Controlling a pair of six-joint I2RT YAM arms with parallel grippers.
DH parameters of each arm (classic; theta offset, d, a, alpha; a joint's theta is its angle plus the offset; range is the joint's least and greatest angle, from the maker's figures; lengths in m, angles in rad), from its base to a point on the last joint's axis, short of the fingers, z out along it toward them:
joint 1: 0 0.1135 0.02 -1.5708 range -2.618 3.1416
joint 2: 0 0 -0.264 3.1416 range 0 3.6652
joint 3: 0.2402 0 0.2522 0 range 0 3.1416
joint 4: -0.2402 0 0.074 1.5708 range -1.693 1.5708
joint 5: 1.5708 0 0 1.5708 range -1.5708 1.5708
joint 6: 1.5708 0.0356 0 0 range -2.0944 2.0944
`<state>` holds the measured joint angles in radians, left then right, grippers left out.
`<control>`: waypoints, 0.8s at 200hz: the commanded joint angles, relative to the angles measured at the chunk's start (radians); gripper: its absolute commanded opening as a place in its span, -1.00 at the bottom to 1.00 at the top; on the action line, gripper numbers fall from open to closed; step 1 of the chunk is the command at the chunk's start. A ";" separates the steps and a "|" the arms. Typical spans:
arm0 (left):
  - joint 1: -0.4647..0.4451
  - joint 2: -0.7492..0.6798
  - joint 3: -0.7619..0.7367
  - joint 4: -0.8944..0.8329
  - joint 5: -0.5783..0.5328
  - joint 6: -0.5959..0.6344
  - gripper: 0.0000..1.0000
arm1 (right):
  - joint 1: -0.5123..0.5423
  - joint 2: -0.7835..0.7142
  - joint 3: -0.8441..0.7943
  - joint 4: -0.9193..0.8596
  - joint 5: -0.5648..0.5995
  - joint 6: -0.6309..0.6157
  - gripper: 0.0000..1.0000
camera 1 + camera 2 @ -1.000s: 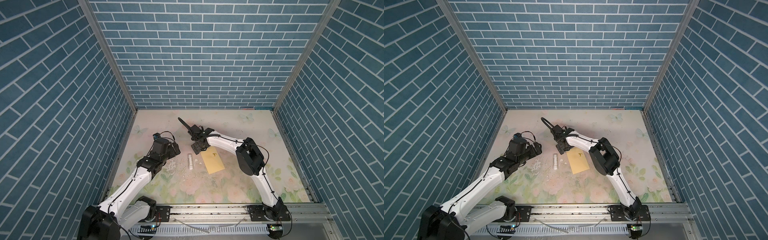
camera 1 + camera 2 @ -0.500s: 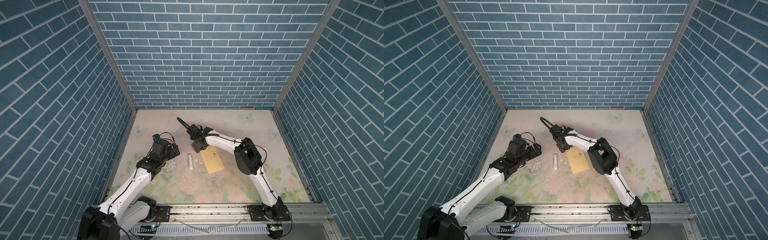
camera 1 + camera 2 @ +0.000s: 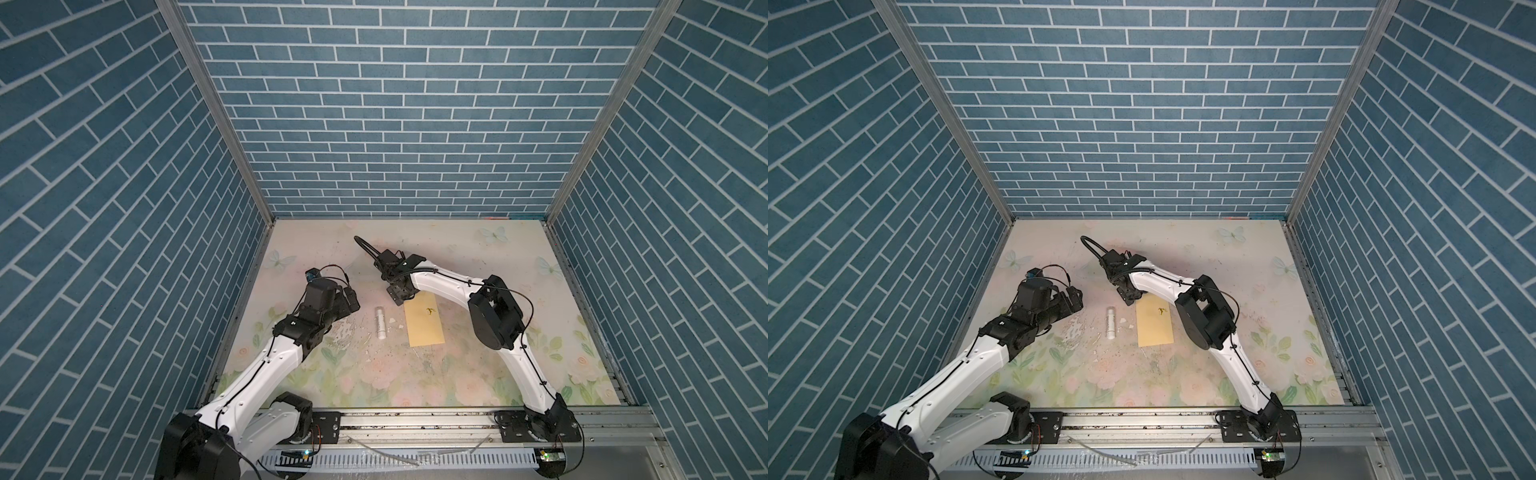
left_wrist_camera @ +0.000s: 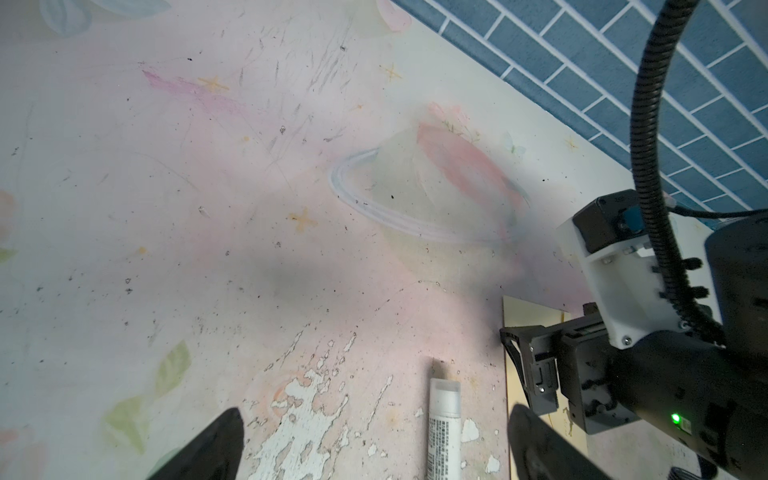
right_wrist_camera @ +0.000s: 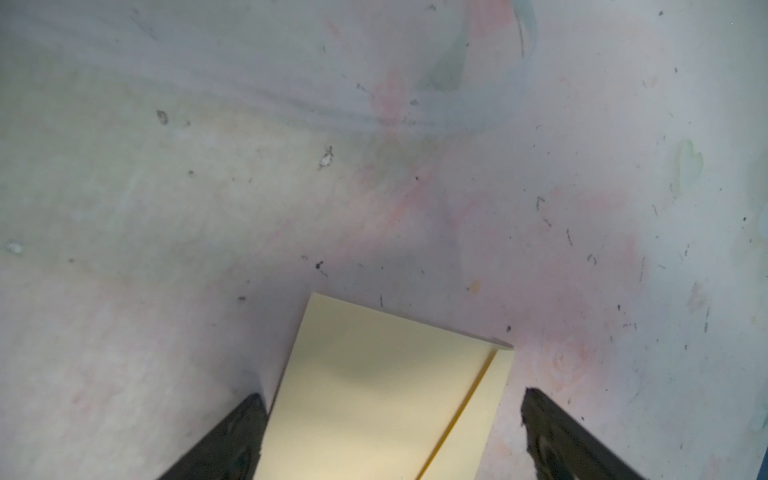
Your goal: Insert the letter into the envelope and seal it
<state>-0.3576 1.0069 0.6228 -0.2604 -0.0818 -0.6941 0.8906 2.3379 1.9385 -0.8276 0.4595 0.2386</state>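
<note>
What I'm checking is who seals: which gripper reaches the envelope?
The right gripper: its open jaws flank one end of the envelope; the left gripper sits past the glue stick.

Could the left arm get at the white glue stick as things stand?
Probably yes. The left claw is open and points at the glue stick, which lies alone on the table with nothing between them. The right claw hangs over the far end of the envelope, clear of that path.
</note>
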 commanded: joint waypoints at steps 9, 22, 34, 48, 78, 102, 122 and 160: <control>0.007 -0.005 -0.011 -0.005 -0.008 0.022 0.99 | -0.009 0.023 0.021 -0.063 0.021 0.005 0.92; 0.006 -0.006 -0.011 -0.007 -0.013 0.028 0.99 | -0.009 0.023 0.026 -0.068 0.022 0.008 0.92; 0.007 -0.007 -0.010 -0.005 -0.016 0.034 0.99 | -0.011 0.020 0.027 -0.068 0.015 0.008 0.92; 0.006 -0.009 -0.008 -0.003 -0.023 0.051 0.99 | -0.011 0.003 0.025 -0.057 0.002 0.011 0.92; 0.007 -0.023 -0.003 0.030 -0.077 0.129 0.99 | -0.023 -0.116 0.003 0.020 -0.068 0.011 0.92; 0.006 -0.048 -0.013 0.105 -0.170 0.259 0.99 | -0.047 -0.318 -0.123 0.182 -0.114 -0.003 0.92; 0.006 -0.068 -0.035 0.196 -0.288 0.385 0.99 | -0.090 -0.521 -0.319 0.348 -0.169 -0.002 0.92; 0.008 -0.069 -0.142 0.423 -0.520 0.588 0.99 | -0.213 -0.944 -0.783 0.655 -0.172 -0.036 0.93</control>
<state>-0.3569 0.9367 0.5480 -0.0105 -0.4034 -0.2913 0.7383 1.5604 1.3888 -0.3809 0.2920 0.2337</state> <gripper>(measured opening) 0.996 0.962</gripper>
